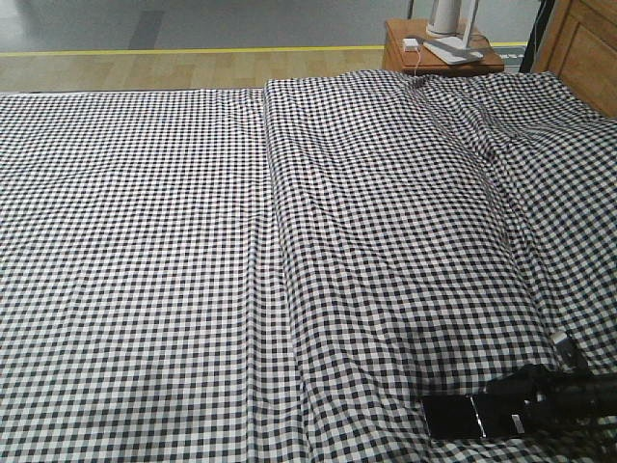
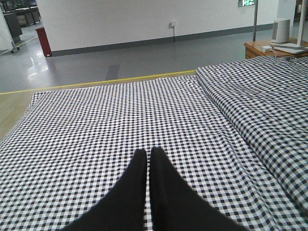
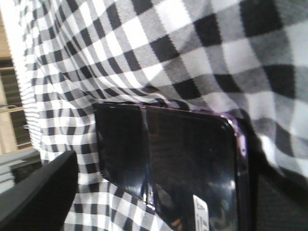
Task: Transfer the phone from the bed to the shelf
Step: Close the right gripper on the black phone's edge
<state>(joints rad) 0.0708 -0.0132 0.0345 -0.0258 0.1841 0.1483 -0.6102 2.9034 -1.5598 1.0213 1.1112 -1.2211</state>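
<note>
The phone [image 1: 461, 417], a glossy black slab with a centre crease, lies flat on the gingham bed [image 1: 289, 251] near its front right corner. My right gripper [image 1: 518, 410] reaches in from the right and straddles the phone's right end. In the right wrist view the phone [image 3: 183, 159] shows a pinkish edge and a white sticker. There the right gripper [image 3: 168, 192] is open: one finger [image 3: 38, 192] stands apart from the phone and the other sits against its edge. My left gripper [image 2: 147, 153] hovers shut over the bed [image 2: 96, 125], holding nothing. The shelf is out of view.
A reddish-brown nightstand [image 1: 439, 56] with a white lamp base and a charger stands beyond the bed's far right corner. A wooden headboard [image 1: 588, 48] rises at the far right. Floor with a yellow line [image 1: 193, 50] lies past the bed's far edge.
</note>
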